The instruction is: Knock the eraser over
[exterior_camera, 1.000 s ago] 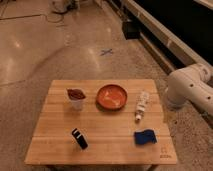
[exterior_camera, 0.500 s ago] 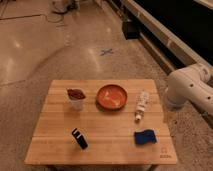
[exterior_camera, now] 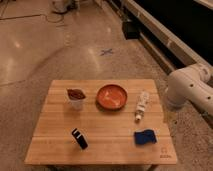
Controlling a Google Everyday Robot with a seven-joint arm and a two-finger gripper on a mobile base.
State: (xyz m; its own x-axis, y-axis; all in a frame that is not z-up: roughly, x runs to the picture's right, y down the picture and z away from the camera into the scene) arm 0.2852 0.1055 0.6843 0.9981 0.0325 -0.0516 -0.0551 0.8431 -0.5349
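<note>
The eraser (exterior_camera: 79, 138) stood near the tabletop's (exterior_camera: 110, 125) front-left edge, apart from the white cup (exterior_camera: 76, 99) behind it. The end effector was out of frame, so I cannot tell its state, and only the arm (exterior_camera: 187, 90) showed at right. A sideways push high on the eraser should topple it.

You've got a pale wooden table (exterior_camera: 55, 135) on glossy speckled floor (exterior_camera: 30, 65), a blue tape X (exterior_camera: 106, 51) at 12 o'clock beyond it, a dark wall (exterior_camera: 175, 20) at 2 o'clock, and glare around 10.
</note>
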